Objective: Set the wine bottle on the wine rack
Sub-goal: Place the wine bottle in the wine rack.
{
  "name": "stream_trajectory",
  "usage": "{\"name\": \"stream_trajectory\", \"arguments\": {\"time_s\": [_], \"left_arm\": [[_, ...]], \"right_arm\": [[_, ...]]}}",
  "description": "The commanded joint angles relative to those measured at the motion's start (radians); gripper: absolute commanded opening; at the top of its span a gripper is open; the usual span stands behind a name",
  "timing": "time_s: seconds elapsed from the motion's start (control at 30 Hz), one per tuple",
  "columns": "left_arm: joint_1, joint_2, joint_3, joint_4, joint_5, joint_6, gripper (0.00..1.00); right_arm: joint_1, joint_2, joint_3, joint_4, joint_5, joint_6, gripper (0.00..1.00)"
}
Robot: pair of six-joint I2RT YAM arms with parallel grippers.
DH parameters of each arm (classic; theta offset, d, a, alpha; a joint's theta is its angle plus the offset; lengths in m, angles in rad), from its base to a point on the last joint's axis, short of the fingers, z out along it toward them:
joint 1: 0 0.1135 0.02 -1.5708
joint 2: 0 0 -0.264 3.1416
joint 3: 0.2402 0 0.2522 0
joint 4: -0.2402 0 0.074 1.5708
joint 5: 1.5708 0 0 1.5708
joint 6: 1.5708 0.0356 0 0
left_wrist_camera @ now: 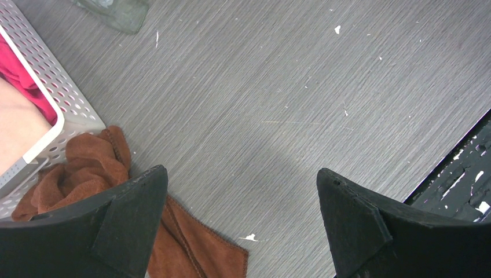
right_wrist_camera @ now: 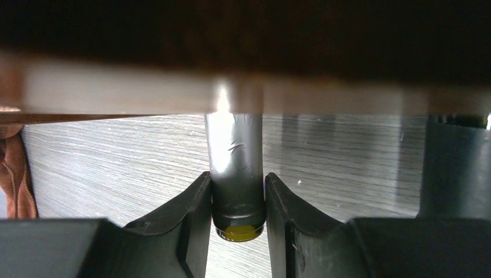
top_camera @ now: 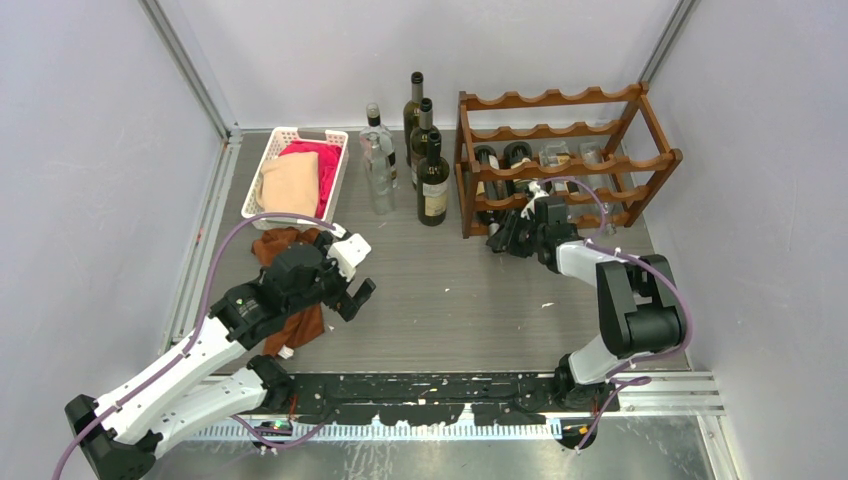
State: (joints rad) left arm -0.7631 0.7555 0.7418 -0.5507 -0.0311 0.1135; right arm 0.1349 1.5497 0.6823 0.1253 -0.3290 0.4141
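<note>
Reddish-brown wine rack (top_camera: 550, 98), grey streaked table (top_camera: 450, 290)

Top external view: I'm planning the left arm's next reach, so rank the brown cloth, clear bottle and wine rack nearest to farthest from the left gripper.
1. The brown cloth, beside the left gripper, under that arm.
2. The clear bottle, standing farther back, mid-table.
3. The wine rack, back right.

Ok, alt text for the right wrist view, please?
The right gripper is shut on the foil-wrapped neck of a wine bottle, which passes under a blurred rail of the wine rack. Grey table shows beyond.
</note>
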Motion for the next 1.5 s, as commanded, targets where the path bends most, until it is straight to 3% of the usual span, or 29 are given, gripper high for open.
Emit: {"name": "stream_trajectory", "arguments": {"time_s": [0.0,0.3,0.5,0.67,0.9,1.2,1.47], "left_arm": [[0.008,0.000,0.021,0.052,0.019,0.006,0.99],[0.010,0.000,0.019,0.051,0.020,0.006,0.99],[0.010,-0.001,0.021,0.052,0.023,0.006,0.99],[0.010,-0.003,0.021,0.051,0.023,0.006,0.98],[0.010,-0.010,0.021,0.050,0.023,0.005,0.98],[0.010,-0.013,0.021,0.051,0.026,0.003,0.98],[0.010,-0.022,0.021,0.050,0.026,0.001,0.98]], "right_arm": [[-0.009,0.031,-0.011,0.012,0.014,0.065,0.03],[-0.006,0.067,0.001,0.100,0.011,0.156,0.05],[-0.006,0.074,0.009,0.109,0.016,0.169,0.16],[-0.007,0.072,0.026,0.063,0.050,0.155,0.58],[-0.008,0.052,0.026,0.040,0.064,0.144,0.74],[-0.010,-0.066,0.009,-0.058,0.046,0.084,0.76],[-0.010,-0.085,-0.010,-0.081,0.031,0.079,0.60]]}}
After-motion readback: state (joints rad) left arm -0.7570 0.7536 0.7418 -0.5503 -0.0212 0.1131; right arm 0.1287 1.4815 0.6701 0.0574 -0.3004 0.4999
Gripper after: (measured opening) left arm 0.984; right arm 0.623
